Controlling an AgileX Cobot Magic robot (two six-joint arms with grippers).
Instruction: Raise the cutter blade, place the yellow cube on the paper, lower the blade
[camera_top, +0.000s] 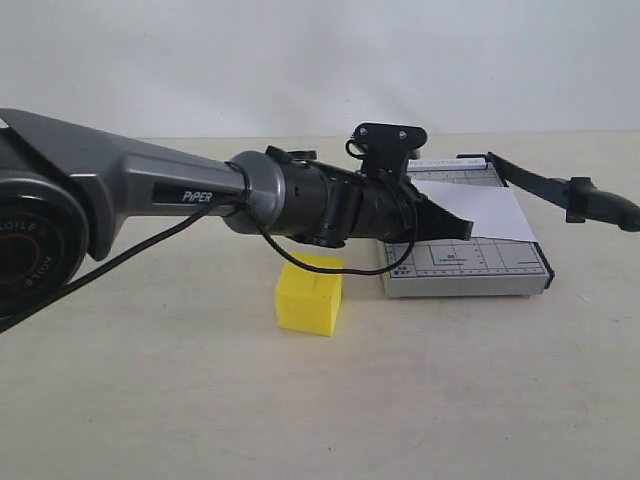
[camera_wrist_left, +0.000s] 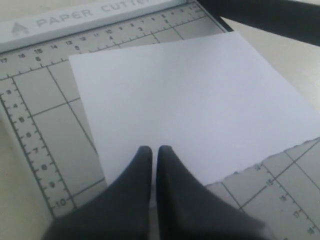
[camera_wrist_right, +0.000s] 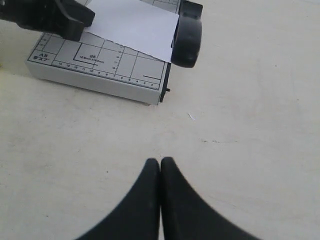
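Pale tabletop (camera_top: 200, 400) before a white wall (camera_top: 300, 60) bears a grey gridded board (camera_top: 470, 265) with the paper (camera_top: 480, 210) on it, the cutter blade (camera_top: 560, 190) raised at its right edge, the yellow cube (camera_top: 310, 295) on the table beside its left front corner, the left gripper (camera_wrist_left: 155, 149) closed empty over the paper, and the right gripper (camera_wrist_right: 160, 162) closed empty over bare table.

Grey arm (camera_top: 110, 180) marked PiPER, black wrist (camera_top: 330, 205), black cable (camera_top: 130, 256); tapered black end effector (camera_wrist_left: 151, 151)

The left arm (camera_top: 200, 190) stretches out level, the left hand (camera_wrist_left: 155, 150) closed tight and empty; the right hand (camera_wrist_right: 160, 161) is closed too, holding nothing.
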